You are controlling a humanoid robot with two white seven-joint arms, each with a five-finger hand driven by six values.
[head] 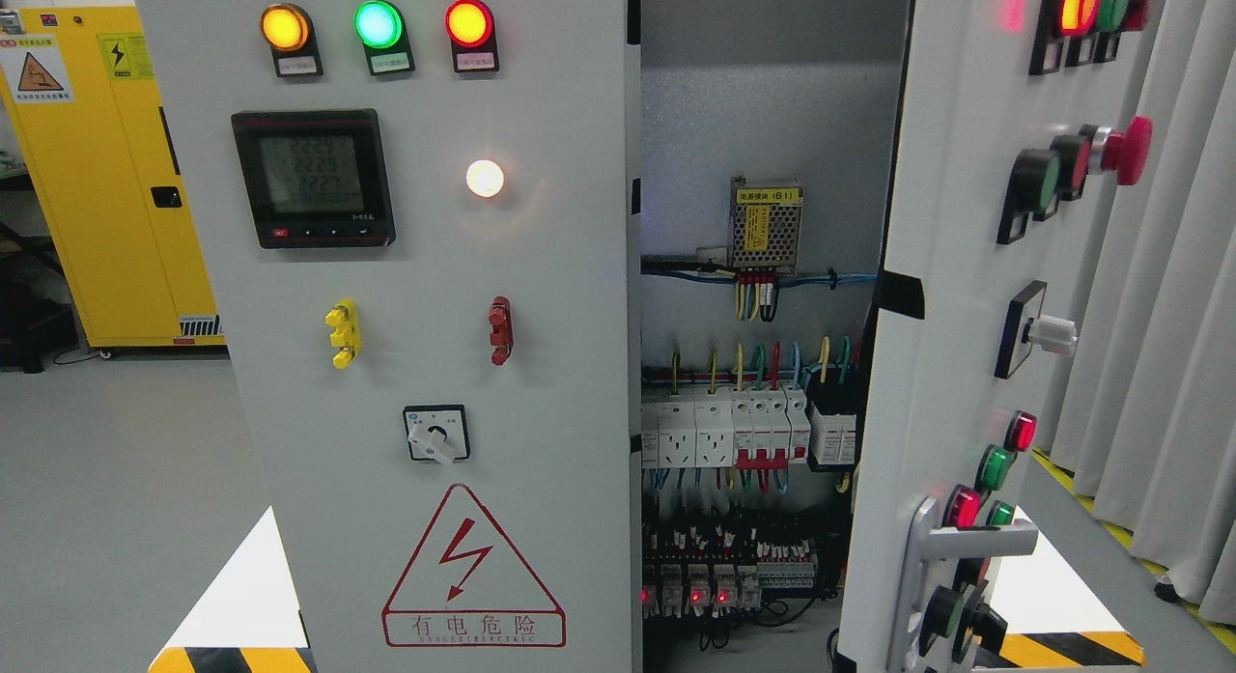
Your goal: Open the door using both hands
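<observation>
Grey-white sheet steel fills the view: an electrical cabinet (772, 103) standing open in the middle. Taking its lit interior as the landmark, the left door (425, 296) lies to the left of it, closed flat and facing the camera, its long axis upright. The right door (941, 296) lies to the right of the interior, swung well outward so its front is seen at a steep angle and points toward the right of the picture; its long axis is upright too, with its free edge next to the opening. Low on that door, right of the interior, sits a metal handle (970, 543), its bar sticking out sideways. On the left door, a meter (312, 178) sits high, a warning triangle (473, 572) low, a rotary switch (436, 434) between them. Inside, a row of breakers (744, 427) crosses the middle. Neither robot hand shows anywhere, so the state of the fingers cannot be told, nor which arm is nearer. By my judgement the right door is largely open already, and the left one is what remains; any pull would have to start at its edge beside the interior.
</observation>
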